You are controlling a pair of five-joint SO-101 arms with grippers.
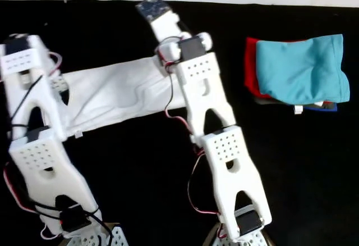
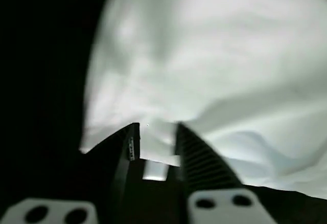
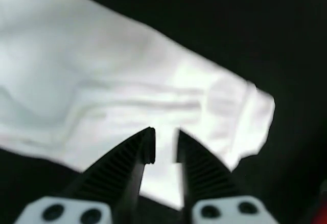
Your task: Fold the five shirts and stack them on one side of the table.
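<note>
So, both arms stretch fwd over the black surface (image 1: 140, 173). Left claw (image 2: 156, 132) is open at one end of the white shirt (image 1: 112, 97); right claw (image 3: 163, 134), narrow, is above the other. Shirt lies as a long strip betw. them. Folded stack (image 1: 300, 69) sits well apart, on the right arm's side.

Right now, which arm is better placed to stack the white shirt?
Probably right: the right gripper is at the white shirt's end nearer the stack; the left gripper is open at the far end.

Black bench (image 1: 140, 190): white shirt (image 1: 112, 97) spread flat from my left tool (image 2: 156, 132) to my right tool (image 3: 162, 138); folded stack (image 1: 300, 69) well apart, beyond the right tool.
</note>
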